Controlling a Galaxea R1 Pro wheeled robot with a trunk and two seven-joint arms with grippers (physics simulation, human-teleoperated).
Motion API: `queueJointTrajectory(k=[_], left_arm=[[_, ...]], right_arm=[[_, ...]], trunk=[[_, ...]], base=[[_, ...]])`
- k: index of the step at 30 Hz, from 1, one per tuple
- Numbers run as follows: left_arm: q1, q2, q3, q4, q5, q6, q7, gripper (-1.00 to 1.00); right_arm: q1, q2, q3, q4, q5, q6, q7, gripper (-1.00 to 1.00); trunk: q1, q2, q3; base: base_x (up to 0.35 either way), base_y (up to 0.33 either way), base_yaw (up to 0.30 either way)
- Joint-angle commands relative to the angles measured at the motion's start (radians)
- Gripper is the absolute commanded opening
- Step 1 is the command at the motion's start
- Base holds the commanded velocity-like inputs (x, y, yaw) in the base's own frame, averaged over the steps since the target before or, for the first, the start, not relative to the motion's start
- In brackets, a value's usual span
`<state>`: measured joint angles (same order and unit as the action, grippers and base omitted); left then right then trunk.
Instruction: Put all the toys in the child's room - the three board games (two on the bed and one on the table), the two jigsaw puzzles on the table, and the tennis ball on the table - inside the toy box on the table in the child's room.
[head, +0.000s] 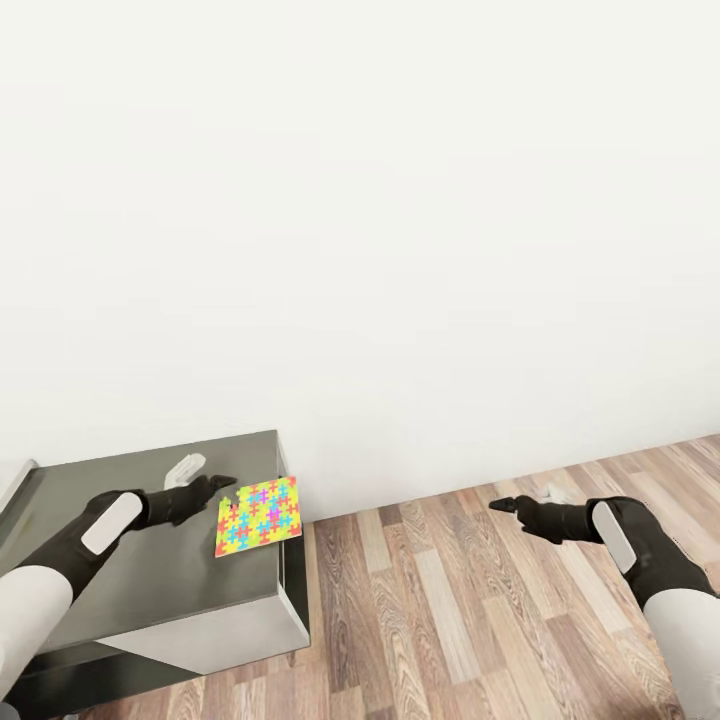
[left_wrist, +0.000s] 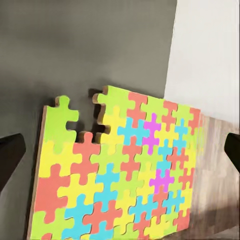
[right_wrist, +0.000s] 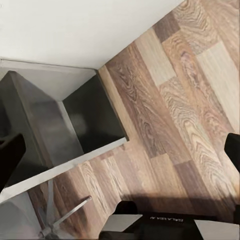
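Observation:
One jigsaw puzzle (head: 258, 516), a thin square mosaic of yellow, pink, blue and green pieces, lies midway along the right side of a dark grey table (head: 130, 570), slightly overhanging its edge. In the left wrist view the jigsaw puzzle (left_wrist: 125, 175) has a notch in one edge. My left gripper (head: 222, 487) hovers open just beside and above it, fingers spread wide (left_wrist: 120, 152). My right gripper (head: 505, 503) is open over the wood floor, holding nothing (right_wrist: 120, 150). The toy box, board games and tennis ball are out of view.
A plain white wall (head: 400, 250) stands close behind the table. Wood plank floor (head: 480, 620) spreads to the right. A pale grey edge (head: 14, 482) shows at the far left. The right wrist view looks down on the table's side and open base (right_wrist: 75, 130).

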<state>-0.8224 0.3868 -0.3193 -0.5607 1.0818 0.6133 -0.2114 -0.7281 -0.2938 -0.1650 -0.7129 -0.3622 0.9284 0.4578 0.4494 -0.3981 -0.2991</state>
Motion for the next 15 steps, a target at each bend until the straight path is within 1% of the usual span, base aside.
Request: queueJointTrajectory(k=[1,3,5,6,7,9,10,11,13,15], left_arm=[[0.024,0.005,0.021,-0.080,0.001,0.021,-0.003,1.00],[0.059,0.007,0.056,-0.193,0.000,0.054,0.004,1.00],[0.099,0.005,0.100,-0.333,-0.001,0.097,0.026,1.00],[0.120,0.002,0.123,-0.412,-0.002,0.119,0.046,1.00],[0.159,-0.008,0.163,-0.574,-0.001,0.154,0.112,1.00],[0.187,-0.030,0.190,-0.718,0.005,0.179,0.201,1.00],[0.203,-0.062,0.206,-0.822,0.016,0.198,0.300,1.00],[0.208,-0.104,0.216,-0.889,0.038,0.215,0.398,1.00],[0.205,-0.147,0.224,-0.932,0.077,0.229,0.484,1.00],[0.194,-0.181,0.229,-0.962,0.128,0.242,0.564,1.00]], right_arm=[[-0.006,0.022,-0.003,0.018,0.007,-0.004,0.006,1.00],[-0.009,0.047,-0.004,0.029,0.008,-0.010,0.004,1.00],[-0.011,0.068,-0.005,0.034,0.008,-0.013,0.003,1.00],[-0.012,0.077,-0.005,0.035,0.008,-0.014,0.002,1.00],[-0.013,0.091,-0.006,0.035,0.007,-0.013,0.001,1.00],[-0.013,0.099,-0.006,0.036,0.007,-0.011,0.001,1.00],[-0.014,0.105,-0.006,0.036,0.006,-0.009,0.001,1.00],[-0.014,0.108,-0.007,0.036,0.005,-0.008,0.002,1.00],[-0.015,0.110,-0.007,0.038,0.004,-0.007,0.003,1.00],[-0.015,0.111,-0.009,0.040,0.002,-0.007,0.005,1.00]], trunk=[[0.001,-0.002,-0.002],[0.001,-0.002,-0.002],[0.001,-0.002,-0.002],[0.001,-0.002,-0.002],[0.001,-0.002,-0.002],[0.001,-0.002,-0.002],[0.001,-0.002,-0.002],[0.001,-0.002,-0.002],[0.001,-0.002,-0.002],[0.001,-0.002,-0.002]], base=[[0.000,0.000,0.000],[0.000,0.000,0.000],[0.000,0.000,0.000],[0.000,0.000,0.000],[0.000,0.000,0.000],[0.000,0.000,0.000],[0.000,0.000,0.007],[0.000,0.000,0.059],[0.000,0.000,0.115],[0.000,0.000,0.174]])
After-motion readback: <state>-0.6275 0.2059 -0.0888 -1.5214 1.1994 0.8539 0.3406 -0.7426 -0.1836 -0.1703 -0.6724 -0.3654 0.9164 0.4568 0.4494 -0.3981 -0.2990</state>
